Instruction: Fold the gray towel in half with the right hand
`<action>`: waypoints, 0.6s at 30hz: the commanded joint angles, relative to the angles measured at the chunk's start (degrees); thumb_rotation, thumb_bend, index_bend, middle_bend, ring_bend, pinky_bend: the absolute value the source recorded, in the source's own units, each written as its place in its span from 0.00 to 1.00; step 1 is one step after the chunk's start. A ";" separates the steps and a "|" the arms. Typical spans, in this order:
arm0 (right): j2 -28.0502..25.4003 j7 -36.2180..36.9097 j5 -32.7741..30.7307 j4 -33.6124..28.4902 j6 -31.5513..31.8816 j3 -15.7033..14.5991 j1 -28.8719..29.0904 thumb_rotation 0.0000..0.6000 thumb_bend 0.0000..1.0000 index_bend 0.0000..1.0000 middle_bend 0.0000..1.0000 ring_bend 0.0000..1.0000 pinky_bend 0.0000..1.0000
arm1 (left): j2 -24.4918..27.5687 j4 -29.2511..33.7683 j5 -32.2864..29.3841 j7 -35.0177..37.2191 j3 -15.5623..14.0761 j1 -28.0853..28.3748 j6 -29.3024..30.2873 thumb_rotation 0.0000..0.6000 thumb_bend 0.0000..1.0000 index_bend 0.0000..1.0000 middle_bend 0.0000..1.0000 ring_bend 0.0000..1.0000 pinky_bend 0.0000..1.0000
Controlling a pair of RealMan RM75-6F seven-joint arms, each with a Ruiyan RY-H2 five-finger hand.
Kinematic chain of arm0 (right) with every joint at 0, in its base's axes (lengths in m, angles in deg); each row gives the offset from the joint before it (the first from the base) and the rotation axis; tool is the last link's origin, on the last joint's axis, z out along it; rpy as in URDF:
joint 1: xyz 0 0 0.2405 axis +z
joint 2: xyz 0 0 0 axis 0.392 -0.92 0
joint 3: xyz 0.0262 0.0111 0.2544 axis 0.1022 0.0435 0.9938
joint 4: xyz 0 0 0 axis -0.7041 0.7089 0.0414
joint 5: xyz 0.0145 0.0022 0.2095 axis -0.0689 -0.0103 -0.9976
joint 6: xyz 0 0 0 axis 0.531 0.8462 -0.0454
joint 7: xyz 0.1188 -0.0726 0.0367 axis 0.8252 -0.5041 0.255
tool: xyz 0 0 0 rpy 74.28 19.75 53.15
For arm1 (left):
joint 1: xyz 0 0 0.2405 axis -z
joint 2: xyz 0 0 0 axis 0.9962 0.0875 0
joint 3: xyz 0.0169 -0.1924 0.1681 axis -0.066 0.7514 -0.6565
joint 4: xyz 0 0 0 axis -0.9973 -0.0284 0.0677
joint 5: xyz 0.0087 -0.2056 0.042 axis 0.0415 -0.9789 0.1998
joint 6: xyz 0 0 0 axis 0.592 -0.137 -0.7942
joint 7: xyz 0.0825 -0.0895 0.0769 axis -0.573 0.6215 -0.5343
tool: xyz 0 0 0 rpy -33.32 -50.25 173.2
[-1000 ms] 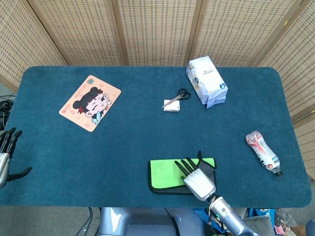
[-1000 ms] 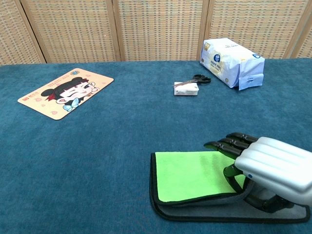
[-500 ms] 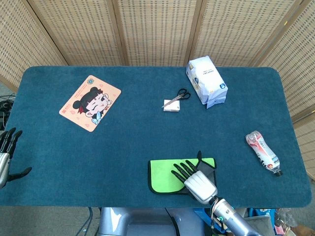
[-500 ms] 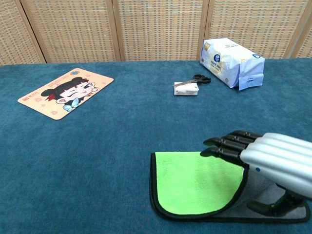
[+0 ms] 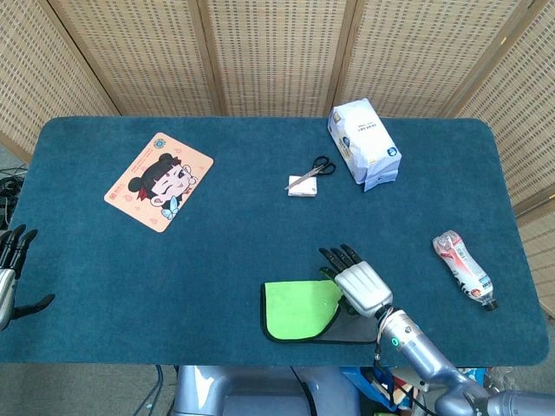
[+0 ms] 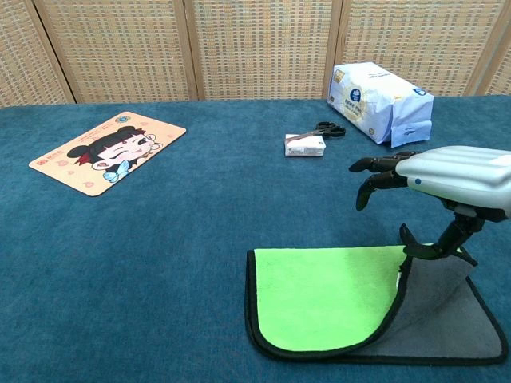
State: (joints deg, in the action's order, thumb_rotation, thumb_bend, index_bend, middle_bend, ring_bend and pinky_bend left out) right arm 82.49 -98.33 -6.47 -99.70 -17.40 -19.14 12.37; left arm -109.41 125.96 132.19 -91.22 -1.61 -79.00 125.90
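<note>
Right hand [image 6: 447, 179] had lifted off the gray towel [image 6: 447, 307], fingers spread, empty. I judged the fold incomplete: its green flap [image 6: 327, 295] had slipped back leftward.

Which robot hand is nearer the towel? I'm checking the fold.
Right. The right robot hand hovers just above the towel; the left robot hand is far off at the table's edge.

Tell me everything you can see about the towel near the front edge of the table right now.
The towel lies flat on the blue table, near its front edge. It looks like soft cloth, bright green on one face and gray on the other, with a dark border. The green part lies folded over the gray layer, its edge curving, leaving the gray bare on the right side. The right hand hangs above that side, fingers apart and holding nothing; whether the thumb touches the cloth is unclear.
</note>
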 commanded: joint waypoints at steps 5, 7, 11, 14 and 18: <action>-0.60 -1.64 -15.24 4.13 -7.03 3.49 5.05 1.00 0.37 0.31 0.00 0.00 0.00 | -0.15 -0.02 -0.73 -0.51 0.15 0.25 -0.65 1.00 0.11 0.00 0.00 0.00 0.00; -0.01 -2.07 -16.89 5.38 -7.03 3.45 5.51 1.00 0.37 0.31 0.00 0.00 0.00 | -0.18 0.03 -0.98 -0.73 0.18 0.30 -0.83 1.00 0.11 0.00 0.00 0.00 0.00; 0.80 -2.74 -19.05 6.91 -6.69 2.93 5.94 1.00 0.37 0.32 0.00 0.00 0.00 | -0.22 0.17 -1.36 -1.06 0.23 0.37 -1.07 1.00 0.11 0.00 0.00 0.00 0.00; 0.73 -3.20 -20.16 7.18 -6.34 2.42 6.09 1.00 0.37 0.33 0.00 0.00 0.00 | -0.27 0.17 -1.56 -1.27 0.27 0.45 -1.24 1.00 0.11 0.00 0.00 0.00 0.00; -0.48 -2.78 -21.14 6.14 -6.76 1.77 6.16 1.00 0.37 0.35 0.00 0.00 0.00 | -0.35 0.20 -1.66 -1.53 0.28 0.50 -1.32 1.00 0.11 0.00 0.00 0.00 0.00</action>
State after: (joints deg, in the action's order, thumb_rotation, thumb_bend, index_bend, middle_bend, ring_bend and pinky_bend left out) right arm 82.27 -101.25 -27.42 -93.32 -24.03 -17.17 18.50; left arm -109.75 126.16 130.53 -92.75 -1.33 -78.50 124.58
